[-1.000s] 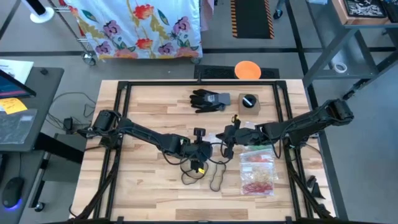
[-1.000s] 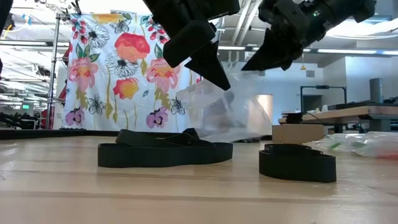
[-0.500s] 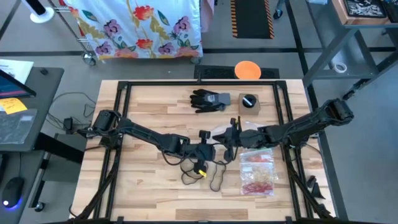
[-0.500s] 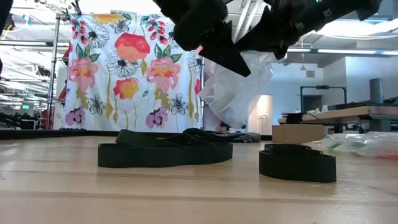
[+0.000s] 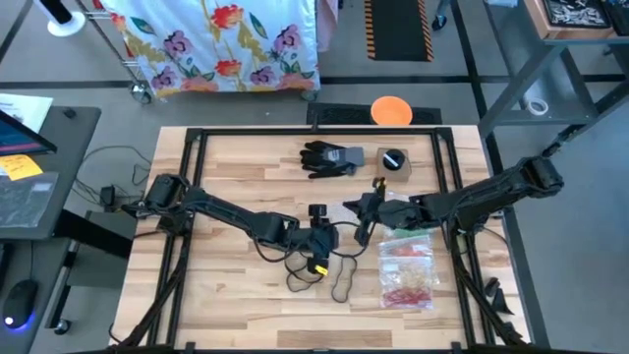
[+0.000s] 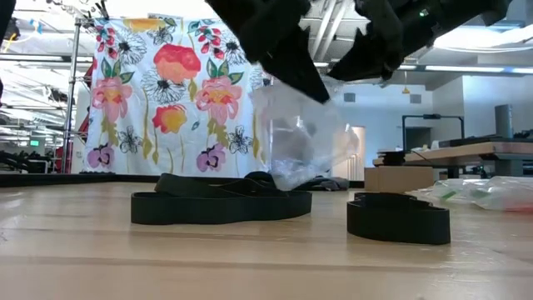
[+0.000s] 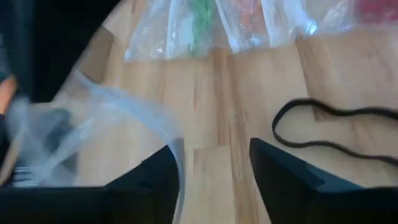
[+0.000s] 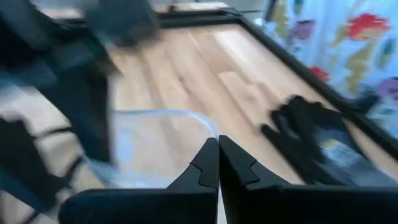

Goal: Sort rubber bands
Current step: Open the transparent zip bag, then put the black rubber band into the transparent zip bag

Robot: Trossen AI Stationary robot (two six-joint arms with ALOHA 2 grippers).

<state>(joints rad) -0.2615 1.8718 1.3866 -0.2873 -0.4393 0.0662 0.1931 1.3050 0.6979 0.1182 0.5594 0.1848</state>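
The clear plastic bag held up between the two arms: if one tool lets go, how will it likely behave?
The clear plastic bag will probably sag and swing: it hangs crumpled, so it looks floppy. It seems light, since the right tool, shut on its rim, carries it by a thin pinch. The film looks glossy, so it may slip. The left tool stands open beside it.

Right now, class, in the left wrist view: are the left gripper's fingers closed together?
No: the left gripper has bare table showing between its two fingers, beside a clear bag.

Even bright overhead light, soft shadows; both wrist views motion-blurred.
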